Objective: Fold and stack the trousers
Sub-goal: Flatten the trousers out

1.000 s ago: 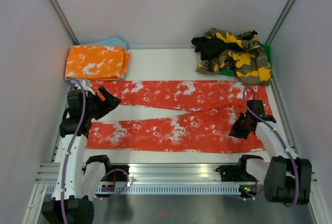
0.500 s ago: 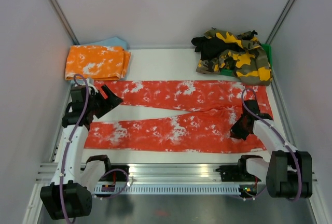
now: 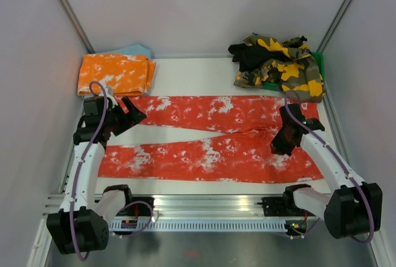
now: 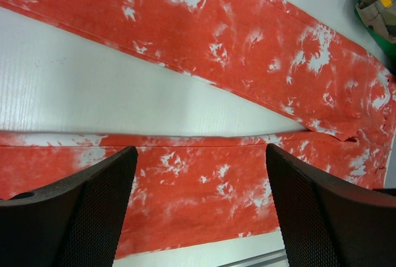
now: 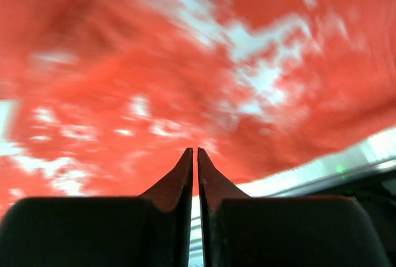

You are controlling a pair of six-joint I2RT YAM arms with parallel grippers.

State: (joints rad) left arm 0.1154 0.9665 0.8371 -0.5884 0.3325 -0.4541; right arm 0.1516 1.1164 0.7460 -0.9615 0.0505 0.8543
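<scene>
**A:** What are the fingers of the left gripper doing?

**B:** They are standing wide apart and gripping nothing. Between them, the near leg of the soft red trousers with white tie-dye splotches is showing, along with a strip of the white table.

**A:** And the right gripper?

**B:** Its fingers are sitting almost together, with only a thin slit between them and nothing in it. Red cloth is filling the blurred view beyond them, so I cannot tell whether the tips are touching it.

**A:** Where are the trousers lying?

**B:** They are lying flat across the table, legs reaching toward the left gripper and splaying apart there. The waist end is lying under the right gripper.

**A:** Further out?

**B:** A folded orange-and-white cloth is sitting in the far left corner. A crumpled heap of yellow-green camouflage and black garments is sitting in the far right corner.
</scene>
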